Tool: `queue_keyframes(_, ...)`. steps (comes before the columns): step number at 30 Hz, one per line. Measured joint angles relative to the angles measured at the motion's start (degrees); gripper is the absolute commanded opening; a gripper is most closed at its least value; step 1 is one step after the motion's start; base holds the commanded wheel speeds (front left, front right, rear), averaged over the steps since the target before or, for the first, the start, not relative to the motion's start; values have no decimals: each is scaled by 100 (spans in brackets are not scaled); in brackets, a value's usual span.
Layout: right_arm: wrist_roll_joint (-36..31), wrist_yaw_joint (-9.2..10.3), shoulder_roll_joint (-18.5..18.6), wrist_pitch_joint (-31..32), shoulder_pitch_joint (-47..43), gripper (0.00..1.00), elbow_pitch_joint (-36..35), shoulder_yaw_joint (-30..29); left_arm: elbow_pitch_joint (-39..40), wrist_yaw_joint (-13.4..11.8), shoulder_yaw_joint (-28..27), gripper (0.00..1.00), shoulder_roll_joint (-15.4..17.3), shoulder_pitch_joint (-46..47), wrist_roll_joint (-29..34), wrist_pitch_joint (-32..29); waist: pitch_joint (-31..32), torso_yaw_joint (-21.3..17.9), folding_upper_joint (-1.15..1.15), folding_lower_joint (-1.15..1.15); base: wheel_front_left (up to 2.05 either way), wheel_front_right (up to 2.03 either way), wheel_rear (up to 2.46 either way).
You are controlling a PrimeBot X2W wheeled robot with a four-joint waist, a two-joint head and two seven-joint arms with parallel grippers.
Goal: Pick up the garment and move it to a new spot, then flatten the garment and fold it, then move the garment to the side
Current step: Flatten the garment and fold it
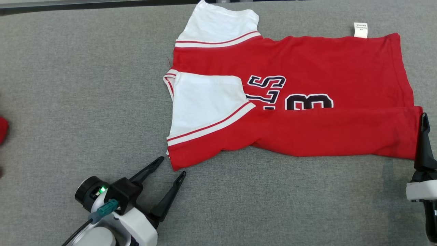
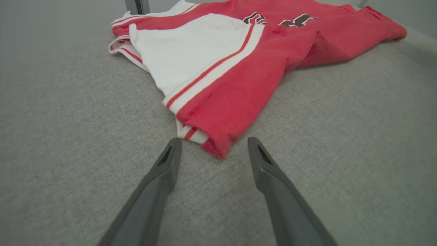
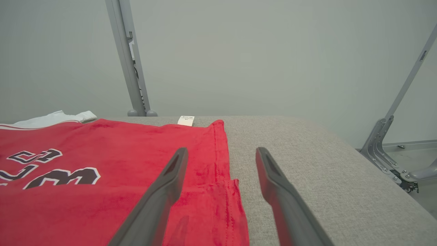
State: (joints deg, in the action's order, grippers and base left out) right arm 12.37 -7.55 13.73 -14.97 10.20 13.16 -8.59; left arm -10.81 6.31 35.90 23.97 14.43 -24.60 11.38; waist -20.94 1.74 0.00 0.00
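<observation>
The garment was a red jersey with white sleeves and dark print outlined in white. It lay flat on the grey tabletop, centre to right in head view, sleeve end toward the robot's left and hem toward its right. The near long edge was folded over onto the body and covered the lower half of the print. The near sleeve lay on top of the red. The far sleeve stuck out at the far edge. A white label poked out of the far edge near the hem.

The left claw had its fingers apart and held nothing. Its tips sat either side of the garment's near left corner, low over the tabletop. Couldn't tell if they touched the cloth.

The right claw also had its fingers apart and was empty. It straddled the hem edge, one finger over red cloth and the other over bare tabletop. Touching or hovering, couldn't tell.

A small red thing was cut off by the left edge of head view, well apart from the garment. A grey metal post stood behind the tabletop's far edge.
</observation>
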Motion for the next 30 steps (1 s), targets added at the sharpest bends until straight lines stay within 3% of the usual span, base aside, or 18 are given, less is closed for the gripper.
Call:
queue_keyframes(4, 9, 0, 22, 0, -1, 100, -107, 49, -111, -31, 76, 100, 8, 129, 87, -90, -75, -53, 0, 0, 0, 0, 0)
queue_keyframes(5, 10, 0, 36, 0, -14, 100, -97, 76, -120, -30, 94, 88, -2, 181, 101, -94, -91, -66, 0, 0, 0, 0, 0)
queue_keyframes(7, 65, 0, 69, 1, -113, 100, 15, 191, -149, -25, 126, 0, -19, 260, 140, -67, -110, -84, 0, 1, 0, 0, 0)
queue_keyframes(20, 740, 0, 533, 657, -439, 100, 692, 735, -183, -8, 170, 0, 112, 279, 159, 100, -101, -73, 0, 0, 0, 0, 0)
queue_keyframes(21, 782, 0, 558, 659, -414, 91, 713, 780, -182, -8, 171, 0, 121, 280, 159, 101, -106, -77, 0, 0, 0, 0, 0)
queue_keyframes(22, 826, 0, 595, 667, -389, 18, 742, 842, -181, -8, 172, 0, 125, 287, 159, 102, -110, -78, 0, 0, 0, 0, 0)
queue_keyframes(23, 889, 0, 645, 715, -357, 0, 773, 938, -183, -8, 179, 0, 130, 302, 165, 108, -111, -77, 0, 0, 0, 0, 0)
queue_keyframes(30, 1247, -2, 1065, 780, -317, 0, 761, 1359, -98, -29, 207, 0, 301, 361, 308, 146, -103, -28, 0, 0, 0, 0, 0)
